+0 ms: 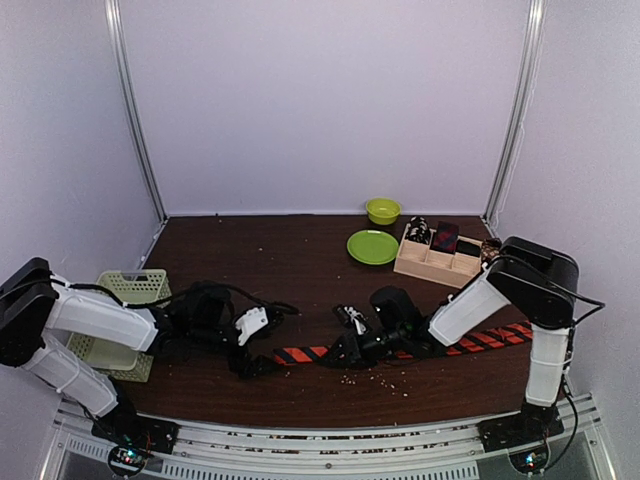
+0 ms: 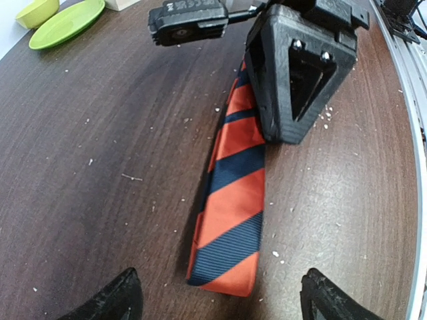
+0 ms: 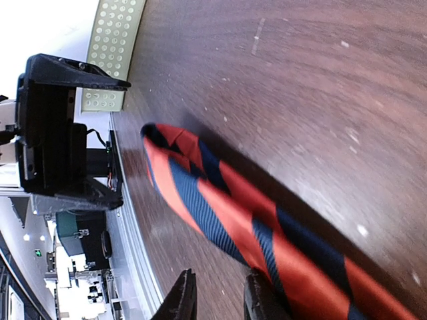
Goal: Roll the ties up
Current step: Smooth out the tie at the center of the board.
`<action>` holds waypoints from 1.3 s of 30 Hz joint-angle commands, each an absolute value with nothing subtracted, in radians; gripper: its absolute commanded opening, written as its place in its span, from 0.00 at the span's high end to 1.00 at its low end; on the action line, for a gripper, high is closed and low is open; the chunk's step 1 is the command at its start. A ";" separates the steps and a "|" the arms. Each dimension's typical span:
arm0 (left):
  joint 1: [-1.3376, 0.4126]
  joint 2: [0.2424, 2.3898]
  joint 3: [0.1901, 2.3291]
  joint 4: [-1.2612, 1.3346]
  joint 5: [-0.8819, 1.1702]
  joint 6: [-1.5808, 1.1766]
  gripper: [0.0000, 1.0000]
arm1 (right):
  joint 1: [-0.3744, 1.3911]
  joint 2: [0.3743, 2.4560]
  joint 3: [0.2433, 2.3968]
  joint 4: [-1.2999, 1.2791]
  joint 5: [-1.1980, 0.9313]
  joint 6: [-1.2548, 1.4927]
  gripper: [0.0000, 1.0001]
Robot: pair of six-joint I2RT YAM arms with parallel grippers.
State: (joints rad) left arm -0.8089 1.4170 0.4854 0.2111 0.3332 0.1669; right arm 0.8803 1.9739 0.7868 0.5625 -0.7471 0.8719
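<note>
I'm seeing the left gripper (image 2: 223, 303) gaping wide over the blunt end of the flat, ribbed orange-striped tie (image 2: 230, 200), the right gripper (image 3: 217, 300) sitting narrowly parted alongside it

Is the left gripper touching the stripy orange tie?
Apart. In the left wrist view the left gripper is open, and bare table shows between each finger and the tie.

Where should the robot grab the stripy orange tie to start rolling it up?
By the free end of the tie, lying flat on the table. Come from above with the open left gripper, one finger at each long edge: the strip is narrow and thin there.
</note>
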 commanded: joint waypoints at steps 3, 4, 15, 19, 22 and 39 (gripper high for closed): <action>-0.852 1.482 0.487 0.299 0.356 0.199 0.17 | 0.814 1.933 0.635 0.516 -0.746 0.877 0.74; -0.859 1.493 0.490 0.306 0.357 0.201 0.18 | 0.811 1.916 0.623 0.522 -0.749 0.877 0.73; -0.873 1.509 0.478 0.394 0.343 0.184 0.18 | 0.823 1.742 0.755 0.372 -0.730 0.843 0.70; -0.873 1.485 0.477 0.379 0.323 0.196 0.18 | 0.819 1.807 0.803 0.297 -0.704 0.808 0.70; -0.873 1.464 0.470 0.383 0.312 0.197 0.18 | 0.817 1.850 0.809 0.295 -0.695 0.804 0.70; -0.874 1.497 0.491 0.351 0.342 0.229 0.17 | 0.690 1.877 0.562 0.321 -0.721 0.742 0.71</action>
State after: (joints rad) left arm -0.8715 1.4776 0.4801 0.3351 0.3176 0.2035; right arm 0.7242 1.8545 0.6689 0.4816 -0.7746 0.7761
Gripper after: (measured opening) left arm 0.827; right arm 0.288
